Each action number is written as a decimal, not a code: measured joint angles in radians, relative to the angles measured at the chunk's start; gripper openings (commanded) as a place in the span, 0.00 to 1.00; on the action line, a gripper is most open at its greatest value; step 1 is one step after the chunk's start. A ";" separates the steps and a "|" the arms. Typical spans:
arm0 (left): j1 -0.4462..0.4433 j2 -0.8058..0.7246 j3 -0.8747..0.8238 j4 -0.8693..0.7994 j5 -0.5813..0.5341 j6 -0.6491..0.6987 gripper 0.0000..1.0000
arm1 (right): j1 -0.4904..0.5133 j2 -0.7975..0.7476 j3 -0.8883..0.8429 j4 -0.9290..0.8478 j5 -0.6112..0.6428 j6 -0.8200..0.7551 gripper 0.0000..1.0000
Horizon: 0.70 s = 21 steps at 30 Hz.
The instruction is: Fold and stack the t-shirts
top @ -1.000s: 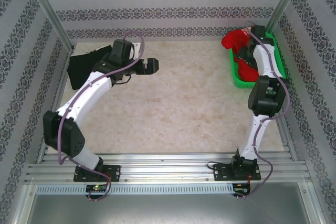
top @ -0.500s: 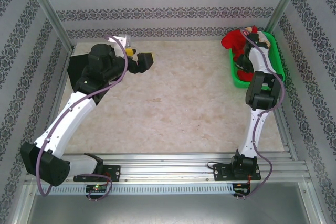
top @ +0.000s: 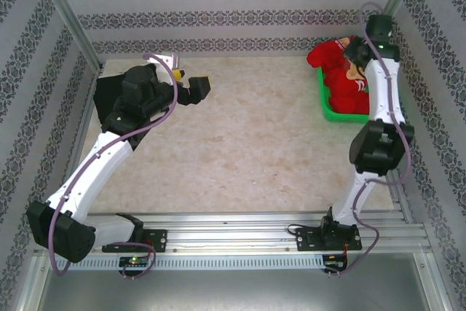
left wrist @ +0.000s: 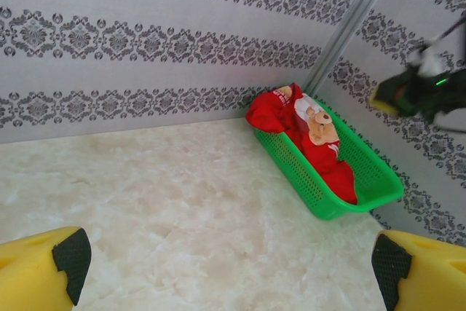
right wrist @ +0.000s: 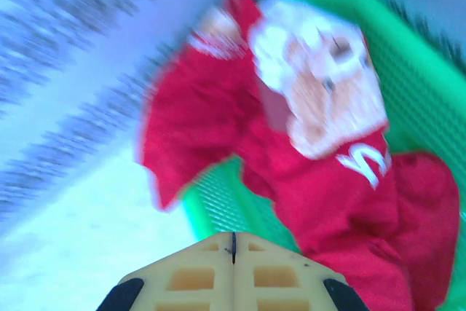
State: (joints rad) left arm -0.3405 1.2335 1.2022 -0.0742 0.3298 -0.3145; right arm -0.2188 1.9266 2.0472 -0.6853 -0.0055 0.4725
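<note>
Top external view: the bright red cloth t-shirt [top: 336,78], printed with a brown teddy bear and white lettering, lies crumpled in the green plastic mesh basket [top: 338,116] at the far right corner of the pale marbled bench [top: 240,151]; one fold spills over the basket's far end; the plain black cloth t-shirt [top: 109,96] lies at the bench's far left edge, partly under the left arm [top: 95,162].

Both shirts look light, soft and limp; lifted, they will likely sag and drape rather than keep any shape; a raised fold or a hem or shoulder edge on top of the heap seems the best place to pinch the red one, taken deep enough that thin cloth does not slip out; the mesh may snag it, and so light a basket may lift with it.

The right end effector [top: 355,52] hangs above the basket's far end, its pads pressed together with nothing between them and no cloth hanging from it; the left end effector [top: 191,81] hovers over the far left of the bench, fingers wide apart and empty.

A second ago the right end effector was down in the basket against the red cloth; it has risen without it, so more of the bear print shows; the left arm has dropped its elbow toward its base and drawn its end effector slightly back.
</note>
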 measured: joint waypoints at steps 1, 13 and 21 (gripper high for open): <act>0.000 0.001 -0.001 0.001 -0.002 0.000 1.00 | 0.001 -0.039 0.000 0.022 -0.015 0.000 0.00; 0.000 0.005 -0.011 0.023 -0.027 0.000 1.00 | -0.002 0.046 -0.088 -0.032 -0.066 -0.058 0.70; 0.000 0.003 -0.007 0.020 -0.058 0.000 1.00 | -0.013 0.259 -0.107 -0.110 -0.067 -0.072 0.74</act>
State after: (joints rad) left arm -0.3405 1.2362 1.1954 -0.0544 0.2714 -0.3145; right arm -0.2321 2.1857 1.9400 -0.7952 -0.0727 0.4004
